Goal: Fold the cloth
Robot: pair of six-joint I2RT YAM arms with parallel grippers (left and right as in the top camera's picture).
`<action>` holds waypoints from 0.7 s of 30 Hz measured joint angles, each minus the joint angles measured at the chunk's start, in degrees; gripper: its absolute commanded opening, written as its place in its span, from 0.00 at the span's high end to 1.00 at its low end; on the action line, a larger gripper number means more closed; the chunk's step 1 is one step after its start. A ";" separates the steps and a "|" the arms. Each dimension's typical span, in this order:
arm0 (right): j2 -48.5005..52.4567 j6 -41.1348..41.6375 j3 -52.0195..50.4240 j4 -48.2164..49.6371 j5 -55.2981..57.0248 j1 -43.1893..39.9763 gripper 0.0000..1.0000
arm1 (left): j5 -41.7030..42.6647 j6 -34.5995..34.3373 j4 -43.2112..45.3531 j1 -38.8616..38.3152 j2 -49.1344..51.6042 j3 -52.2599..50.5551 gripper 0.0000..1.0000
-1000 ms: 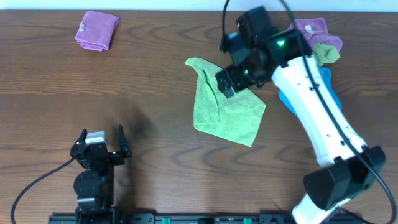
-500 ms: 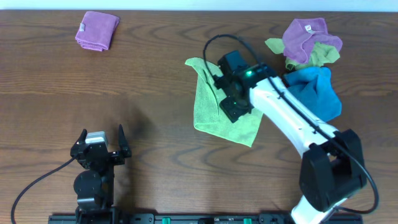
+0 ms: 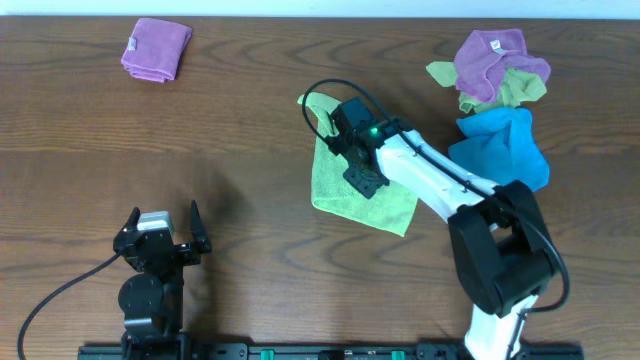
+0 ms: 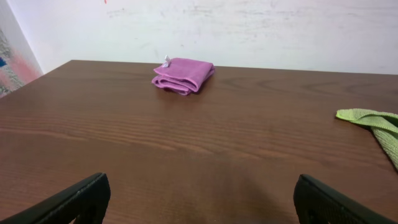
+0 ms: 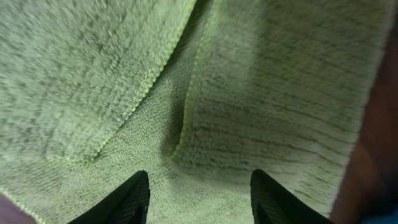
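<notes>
The lime-green cloth (image 3: 385, 202) lies partly folded on the table's middle, with a raised flap at its upper left corner (image 3: 318, 106). My right gripper (image 3: 358, 172) hovers low over the cloth, jaws open, nothing held. In the right wrist view the cloth (image 5: 261, 93) fills the frame with a hemmed fold edge, and my open gripper (image 5: 200, 196) is just above it. My left gripper (image 3: 160, 238) rests open near the front left edge, far from the cloth. In the left wrist view it (image 4: 202, 199) is open and the cloth's corner (image 4: 373, 121) shows at right.
A folded purple cloth (image 3: 156, 47) lies at the back left, also in the left wrist view (image 4: 183, 74). At the back right are a purple cloth (image 3: 495, 55) bunched with an olive-green one (image 3: 520, 90), and a bright blue cloth (image 3: 505, 145).
My right arm has moved down, from high over the cloth to just above it. The back-right cloths are now uncovered. The left arm has not moved.
</notes>
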 measured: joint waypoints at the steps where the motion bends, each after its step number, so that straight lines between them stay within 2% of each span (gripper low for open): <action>1: 0.13 -0.15 -0.07 0.28 0.09 0.00 0.51 | 0.00 0.00 0.00 0.00 0.00 0.00 0.05; 3: 0.13 -0.79 -0.13 1.01 0.17 0.00 0.61 | 0.00 0.00 0.02 0.00 0.00 0.00 0.05; 4: 0.13 -1.05 -0.13 1.42 0.17 0.00 0.73 | -0.02 0.00 0.00 0.00 0.00 0.00 0.05; 5: 0.13 -1.46 -0.13 1.64 0.09 0.00 0.94 | -0.02 0.00 0.02 0.00 0.00 0.00 0.05; 6: 0.13 -1.70 -0.13 1.88 0.17 0.00 0.99 | 0.00 0.00 0.02 0.00 0.00 0.00 0.05; 15: 0.13 -1.16 -0.13 5.49 1.44 -2.45 0.99 | -0.02 0.00 0.02 0.00 0.00 0.00 0.05; 21: 0.13 4.59 -0.13 9.05 8.35 -9.31 0.99 | 0.00 0.00 0.02 0.00 0.00 0.00 0.05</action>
